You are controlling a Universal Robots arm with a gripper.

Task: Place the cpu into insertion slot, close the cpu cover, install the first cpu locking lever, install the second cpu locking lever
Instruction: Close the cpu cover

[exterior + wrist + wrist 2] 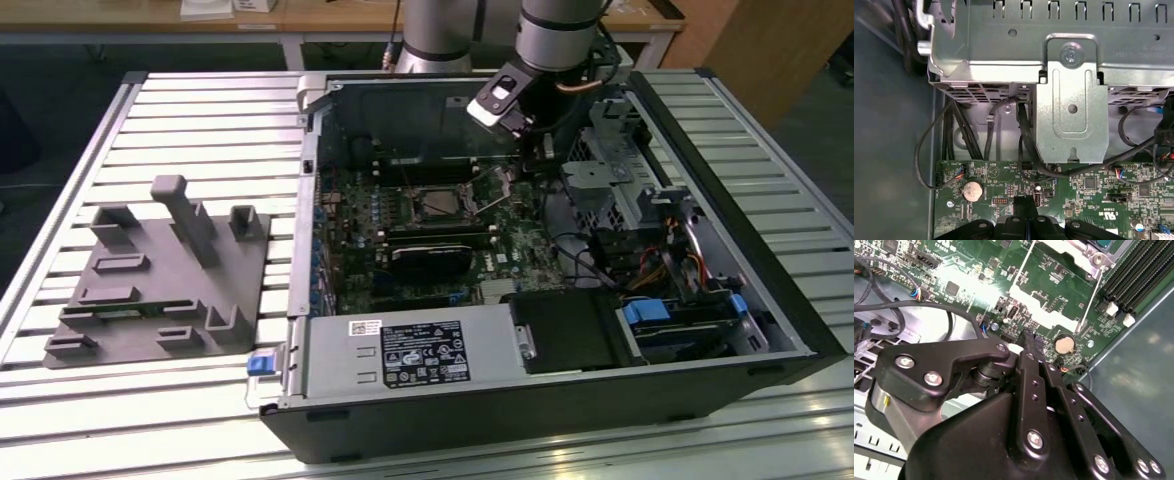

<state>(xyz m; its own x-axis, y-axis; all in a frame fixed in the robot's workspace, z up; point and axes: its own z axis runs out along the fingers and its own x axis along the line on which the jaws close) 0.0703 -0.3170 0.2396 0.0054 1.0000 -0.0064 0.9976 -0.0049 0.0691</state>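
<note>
Your small square dark socket with its silvery metal rim (438, 203) sits mid-board in the open case. You cannot tell from here whether the flat grey chip is seated under its frame. In the second wrist view a thin silvery wire locking lever (1088, 305) sticks out from the socket over the board, just beyond the black gripper (1030, 342).

Watch this: the tips are narrow and the wire looks springy. I judge the lever could slip off and snap back, or the tips could skid onto the green circuit board (969, 275).

The pincer is clenched, fingertips together with nothing visible between them. It is low over the board; whether it touches, you cannot tell. A round silver coin battery (1064, 343) lies just beside the tips. Black cables (1024, 135) hang from the grey metal drive cage (1071, 100) nearby, and you could snag either.
</note>
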